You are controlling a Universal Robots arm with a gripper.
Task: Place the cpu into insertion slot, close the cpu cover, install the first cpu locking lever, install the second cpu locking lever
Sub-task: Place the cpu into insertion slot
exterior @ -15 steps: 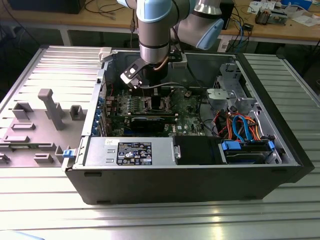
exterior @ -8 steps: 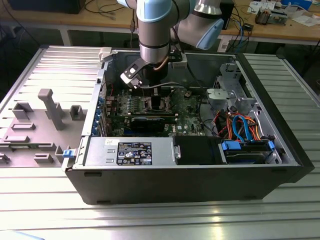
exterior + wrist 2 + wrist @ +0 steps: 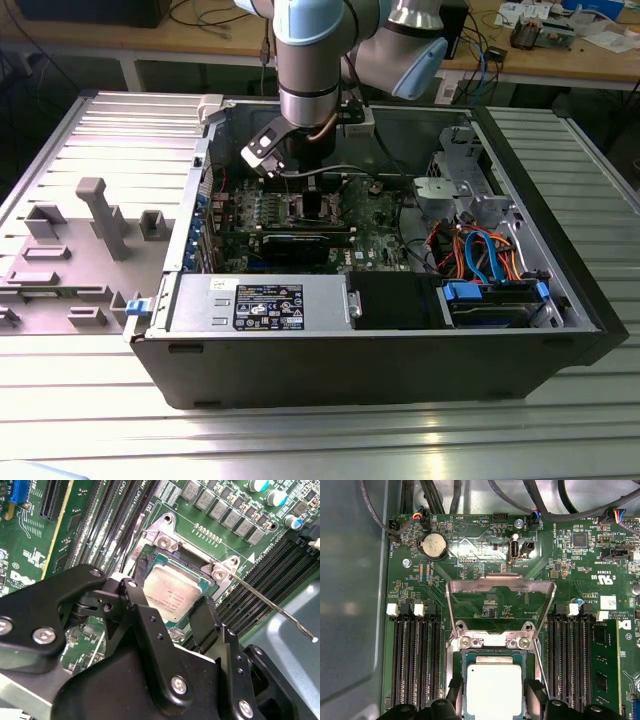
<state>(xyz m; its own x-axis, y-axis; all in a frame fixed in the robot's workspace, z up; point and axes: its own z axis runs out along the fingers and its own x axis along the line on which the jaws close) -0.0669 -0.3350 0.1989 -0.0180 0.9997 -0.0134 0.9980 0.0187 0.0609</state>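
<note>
While the cover stands tipped up, the chip lies in the socket; the gripper straddles it, released, fingers just off its sides.

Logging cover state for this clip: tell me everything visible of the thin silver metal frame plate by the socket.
The thin silver metal cpu cover is a shiny frame with a square window; green circuit board shows through it. It stands open, swung up and back off the insertion slot, not lying on the dull silver square cpu. Its narrower end joins a two-screw hinge bracket at the slot's edge. Nothing else touches it.
</note>
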